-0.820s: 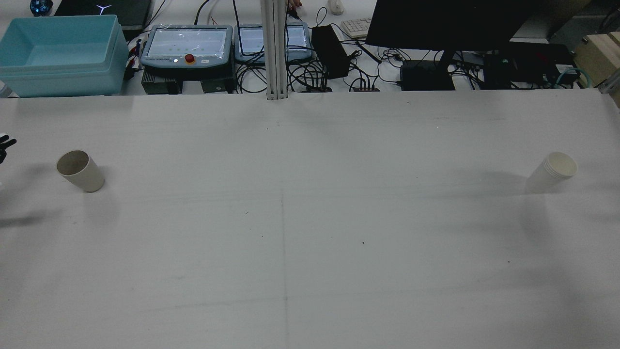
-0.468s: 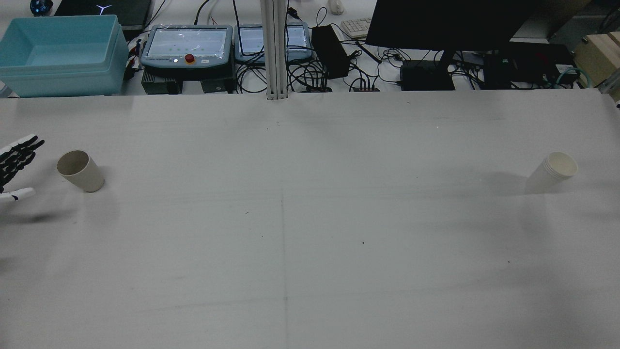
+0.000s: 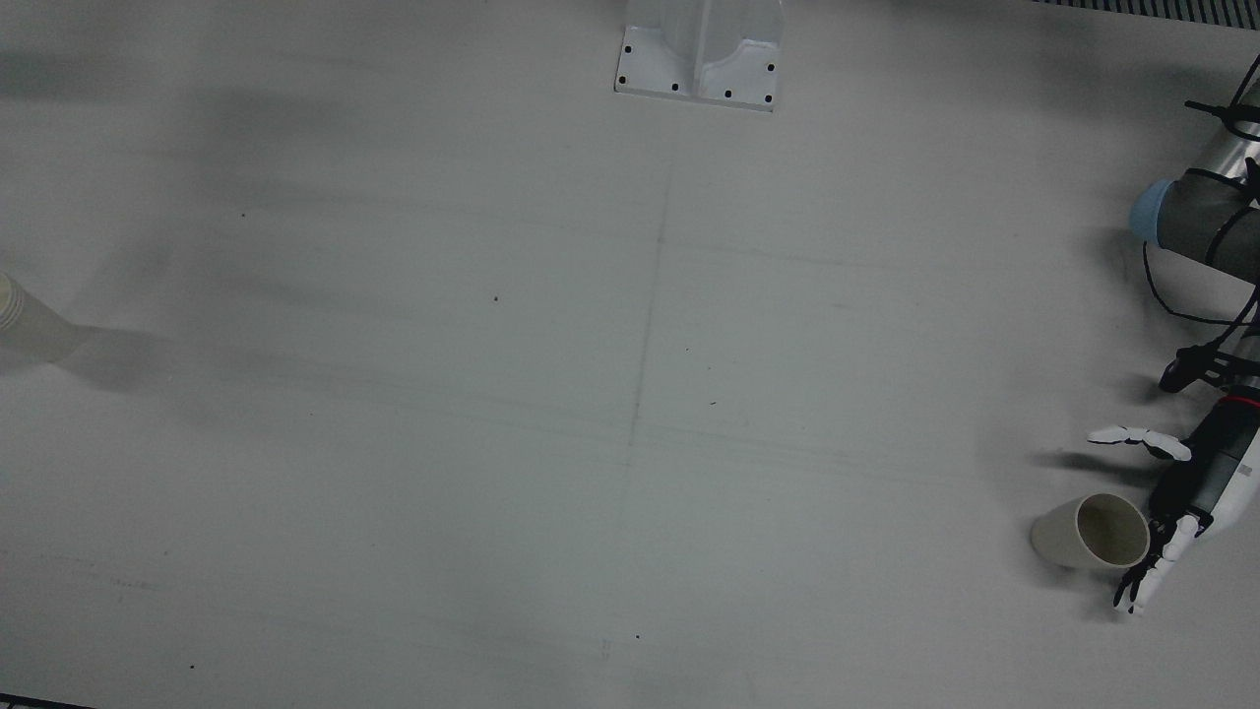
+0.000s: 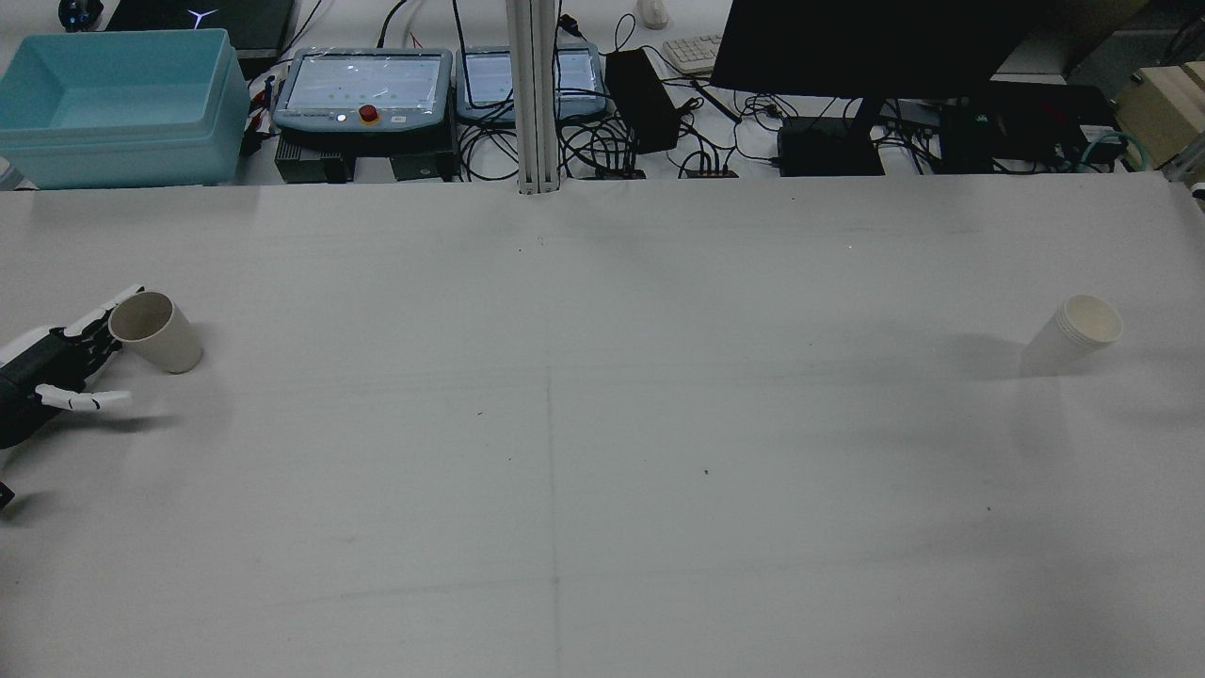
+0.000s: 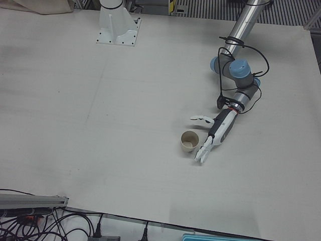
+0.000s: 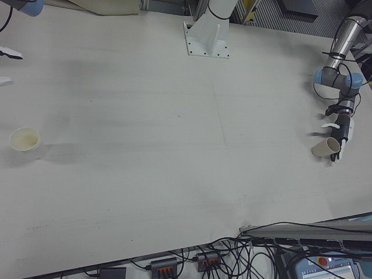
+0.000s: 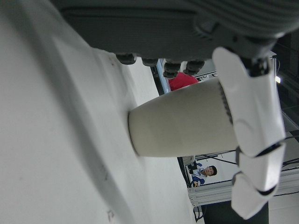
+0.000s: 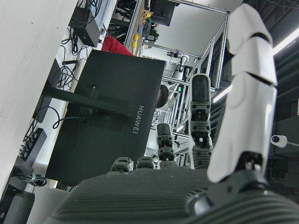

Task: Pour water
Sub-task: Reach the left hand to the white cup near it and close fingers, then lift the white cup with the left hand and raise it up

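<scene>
A beige paper cup point(image 4: 155, 331) stands upright at the table's left side in the rear view. My left hand point(image 4: 66, 363) is open right beside it, with the long fingers behind the cup and the thumb in front, apart from its wall. The cup also shows in the front view point(image 3: 1091, 533), left-front view point(image 5: 189, 140) and left hand view point(image 7: 187, 123), with the hand point(image 3: 1171, 502) next to it. White stacked cups point(image 4: 1073, 334) stand at the far right, alone. My right hand point(image 8: 187, 186) is open and off the table's right edge; its fingertips point(image 6: 7, 55) and a bit of its arm show in the right-front view.
A blue bin point(image 4: 118, 104), teach pendants point(image 4: 362, 85), cables and a monitor point(image 4: 885, 42) line the far side behind the table. A post base point(image 3: 699, 49) is bolted on the table's robot side at the middle. The white table point(image 4: 602, 424) holds only the cups.
My left hand has come in from the rear view's left edge toward the beige cup and now brackets it. Both cups have stayed put.
</scene>
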Robot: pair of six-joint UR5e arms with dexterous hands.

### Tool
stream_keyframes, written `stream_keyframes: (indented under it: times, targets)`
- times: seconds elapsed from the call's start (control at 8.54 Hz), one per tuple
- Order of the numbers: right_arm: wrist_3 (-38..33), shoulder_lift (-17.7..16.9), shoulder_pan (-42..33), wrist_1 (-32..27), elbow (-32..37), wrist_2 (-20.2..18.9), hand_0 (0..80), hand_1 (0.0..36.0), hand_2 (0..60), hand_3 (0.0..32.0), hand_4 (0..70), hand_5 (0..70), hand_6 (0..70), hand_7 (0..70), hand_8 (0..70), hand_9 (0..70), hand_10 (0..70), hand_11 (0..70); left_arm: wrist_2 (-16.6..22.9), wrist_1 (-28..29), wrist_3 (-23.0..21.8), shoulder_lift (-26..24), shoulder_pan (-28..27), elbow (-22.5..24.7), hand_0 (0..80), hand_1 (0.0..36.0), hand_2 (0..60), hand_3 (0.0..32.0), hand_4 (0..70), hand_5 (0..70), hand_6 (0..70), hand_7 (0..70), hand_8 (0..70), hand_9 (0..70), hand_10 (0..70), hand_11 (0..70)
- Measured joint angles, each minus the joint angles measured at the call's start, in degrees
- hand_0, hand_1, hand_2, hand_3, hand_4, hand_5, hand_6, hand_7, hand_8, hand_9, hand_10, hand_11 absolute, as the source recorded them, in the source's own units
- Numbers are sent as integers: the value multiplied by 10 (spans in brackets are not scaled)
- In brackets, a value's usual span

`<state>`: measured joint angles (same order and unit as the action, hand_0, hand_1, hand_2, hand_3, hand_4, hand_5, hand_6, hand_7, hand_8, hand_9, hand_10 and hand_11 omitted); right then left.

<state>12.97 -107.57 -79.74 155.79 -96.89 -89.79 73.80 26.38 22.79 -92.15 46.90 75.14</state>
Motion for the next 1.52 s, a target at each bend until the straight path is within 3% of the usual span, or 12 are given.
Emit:
stream_keyframes:
  times: [0.59,0.94,1.29,1.41,1.52]
  targets:
    - [1,-10,0,6,-12,0,549,199,142,0,361,238,109,220,11,30,14,36,-1,0,-4,-7,-4,-2,539,231,208,0,86,68,71,93,13,4,0,11]
    - [1,-12,-1,6,-15,0,546,194,138,0,354,236,107,216,11,29,14,36,-1,-23,-5,-31,-3,-2,534,229,214,0,92,71,78,98,14,5,0,13]
    - [1,-13,-1,6,-15,0,541,191,133,0,344,231,101,208,10,27,14,35,-1,-44,-5,-53,-3,-5,562,250,210,0,117,85,94,112,22,8,3,28]
    - [1,-13,-1,6,-15,0,540,190,131,0,340,232,99,204,9,26,15,36,-1,-52,-5,-61,-3,-6,621,287,199,0,150,121,113,130,38,15,11,44]
    - [1,-13,-1,6,-15,0,540,190,128,0,335,232,97,199,9,25,16,38,-1,-61,-5,-70,-3,-6,800,359,176,0,315,407,165,177,82,60,34,85]
